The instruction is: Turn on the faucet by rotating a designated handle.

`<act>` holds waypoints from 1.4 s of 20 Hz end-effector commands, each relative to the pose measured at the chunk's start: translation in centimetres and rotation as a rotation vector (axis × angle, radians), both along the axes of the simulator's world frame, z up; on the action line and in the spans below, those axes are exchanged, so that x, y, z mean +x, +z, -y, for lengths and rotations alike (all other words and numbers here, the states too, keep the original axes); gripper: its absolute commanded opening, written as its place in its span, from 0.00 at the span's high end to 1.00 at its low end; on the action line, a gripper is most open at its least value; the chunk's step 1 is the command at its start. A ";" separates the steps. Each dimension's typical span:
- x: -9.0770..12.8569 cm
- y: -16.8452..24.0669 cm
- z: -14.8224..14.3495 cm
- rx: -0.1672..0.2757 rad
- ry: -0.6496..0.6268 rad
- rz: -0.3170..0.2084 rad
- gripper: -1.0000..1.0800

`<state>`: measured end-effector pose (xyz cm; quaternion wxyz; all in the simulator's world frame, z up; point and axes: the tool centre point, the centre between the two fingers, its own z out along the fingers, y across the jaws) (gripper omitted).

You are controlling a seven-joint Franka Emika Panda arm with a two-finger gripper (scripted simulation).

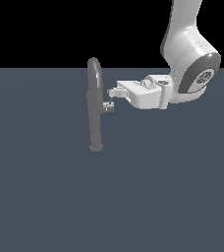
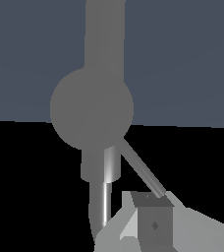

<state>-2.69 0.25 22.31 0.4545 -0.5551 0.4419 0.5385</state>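
Note:
The faucet [image 1: 94,106] is a tall dull-grey post with an arched spout on top and a small round base on the floor. The handle [image 1: 107,106] is a short light-silver stub on the side of the body that faces the arm. My gripper [image 1: 112,98] reaches in level from the exterior view's right, its jaws closed, with the fingertips together [image 1: 115,91] just above the handle. In the wrist view the faucet body [image 2: 92,108] fills the middle, the handle stub [image 2: 111,165] juts from it, and its thin rod lever [image 2: 141,170] ends against one fingertip [image 2: 153,219]. The other finger is right beside it.
The faucet stands alone on a flat blue-grey floor [image 1: 45,197]. The white arm [image 1: 190,64] comes down from the top on the exterior view's right. Behind the floor is plain black.

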 end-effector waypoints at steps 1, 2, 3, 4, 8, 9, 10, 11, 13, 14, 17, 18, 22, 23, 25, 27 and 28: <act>-0.9 -1.5 0.2 0.001 0.000 -0.017 1.00; -1.3 -2.0 0.3 0.001 0.000 -0.020 1.00; -1.7 -2.5 0.3 0.001 0.000 -0.024 1.00; -2.1 -3.1 0.4 0.001 0.000 -0.027 1.00; -1.4 -1.8 0.3 0.003 0.005 0.008 1.00; -1.6 -2.5 0.3 0.003 0.004 0.002 1.00; -1.8 -3.3 0.4 0.002 0.003 -0.004 1.00; -1.9 -4.0 0.4 0.002 0.003 -0.010 1.00; -2.3 -5.5 0.5 0.001 0.001 -0.023 1.00; -2.5 -6.2 0.5 0.001 0.000 -0.029 1.00; -1.5 -3.8 0.3 0.006 0.009 0.014 1.00; -1.5 -4.4 0.3 0.006 0.008 0.009 1.00; -1.4 -6.8 0.3 0.003 0.004 -0.012 1.00; -1.4 -7.4 0.3 0.003 0.003 -0.017 1.00; -1.4 -8.6 0.3 0.001 0.001 -0.027 1.00; -0.5 -4.8 0.2 0.014 0.016 0.032 1.00; -0.4 -5.2 0.2 0.013 0.015 0.027 1.00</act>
